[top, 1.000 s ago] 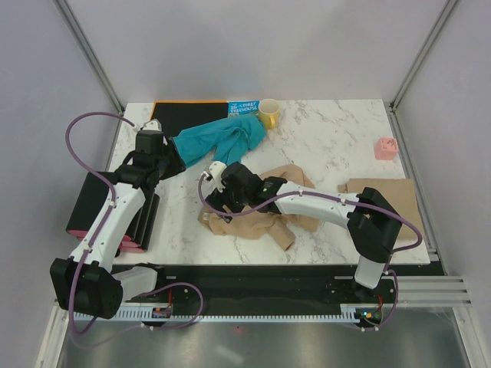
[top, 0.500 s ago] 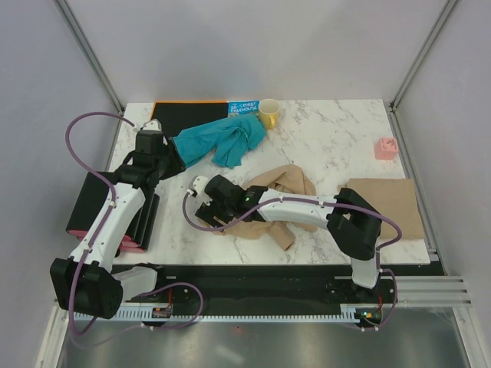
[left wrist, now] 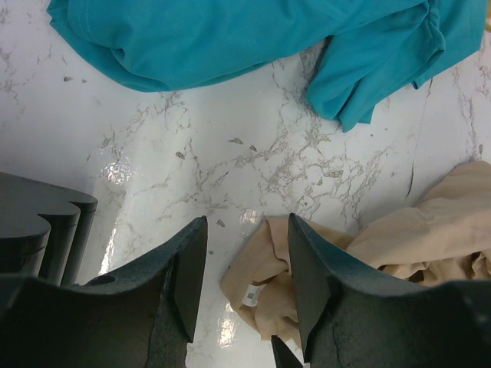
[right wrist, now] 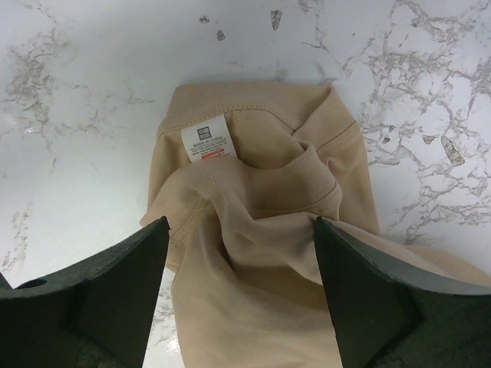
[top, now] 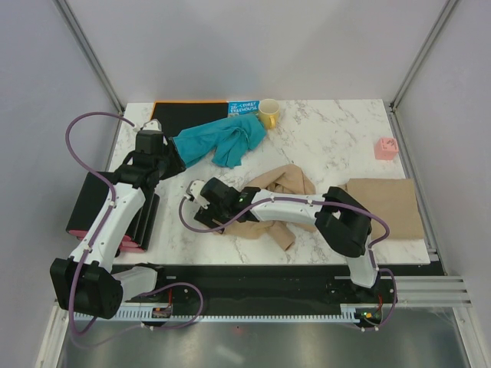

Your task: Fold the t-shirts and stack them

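Observation:
A crumpled tan t-shirt (top: 288, 182) lies mid-table, and its collar end (right wrist: 253, 192) with a white label (right wrist: 205, 143) shows in the right wrist view. My right gripper (top: 207, 211) (right wrist: 242, 230) hangs open over that collar, gripping nothing. A teal t-shirt (top: 222, 142) (left wrist: 230, 38) lies bunched at the back. Just left of it my left gripper (top: 170, 161) (left wrist: 245, 226) is open above bare marble, with a corner of the tan shirt (left wrist: 430, 230) showing past its right finger. A folded tan t-shirt (top: 383, 207) lies flat at the right edge.
A yellow mug (top: 269, 113), a picture book (top: 244, 108) and a black board (top: 188, 115) sit along the back edge. A pink block (top: 386, 148) is at the far right. A black and pink holder (top: 84, 203) stands by the left table edge.
My right arm has lowered its open gripper over the shirt's left collar end. The left arm has stayed still.

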Robot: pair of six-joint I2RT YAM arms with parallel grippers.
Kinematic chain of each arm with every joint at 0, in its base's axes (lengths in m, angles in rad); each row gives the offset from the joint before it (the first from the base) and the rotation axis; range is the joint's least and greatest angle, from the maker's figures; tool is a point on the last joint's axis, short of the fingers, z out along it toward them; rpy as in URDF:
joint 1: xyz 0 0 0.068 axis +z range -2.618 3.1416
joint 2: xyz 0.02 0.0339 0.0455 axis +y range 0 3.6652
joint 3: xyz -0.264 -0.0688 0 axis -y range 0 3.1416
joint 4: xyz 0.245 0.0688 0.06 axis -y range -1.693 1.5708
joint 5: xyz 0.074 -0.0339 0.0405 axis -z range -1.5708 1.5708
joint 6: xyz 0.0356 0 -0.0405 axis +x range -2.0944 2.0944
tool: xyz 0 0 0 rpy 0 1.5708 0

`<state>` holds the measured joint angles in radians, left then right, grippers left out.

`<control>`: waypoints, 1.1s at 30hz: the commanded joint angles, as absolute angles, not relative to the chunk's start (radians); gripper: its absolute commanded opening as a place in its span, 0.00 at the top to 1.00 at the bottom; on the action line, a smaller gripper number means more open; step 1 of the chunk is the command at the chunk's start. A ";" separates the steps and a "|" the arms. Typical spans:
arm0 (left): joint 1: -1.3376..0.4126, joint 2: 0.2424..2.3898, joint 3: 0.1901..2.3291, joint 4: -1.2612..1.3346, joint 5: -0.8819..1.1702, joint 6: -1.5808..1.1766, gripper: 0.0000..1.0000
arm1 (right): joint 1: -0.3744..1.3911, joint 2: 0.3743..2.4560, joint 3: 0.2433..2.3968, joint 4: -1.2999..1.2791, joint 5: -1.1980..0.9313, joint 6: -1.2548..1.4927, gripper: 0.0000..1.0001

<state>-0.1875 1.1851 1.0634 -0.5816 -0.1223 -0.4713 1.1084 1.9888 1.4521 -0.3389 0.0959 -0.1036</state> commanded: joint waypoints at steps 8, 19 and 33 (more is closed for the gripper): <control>-0.193 1.186 1.081 -0.571 -0.127 -0.442 0.47 | 1.112 2.019 1.500 -0.342 0.138 -0.120 0.37; -0.193 1.178 1.080 -0.572 -0.137 -0.445 0.46 | 1.111 1.988 1.482 -0.324 0.201 -0.092 1.00; -0.193 1.170 1.078 -0.574 -0.152 -0.451 0.45 | 1.088 1.648 1.385 -0.227 0.368 -0.113 1.00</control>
<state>-0.1875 1.1851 1.0634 -0.5819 -0.1314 -0.4717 1.0946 1.7779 1.3933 -0.2966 0.2825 -0.1024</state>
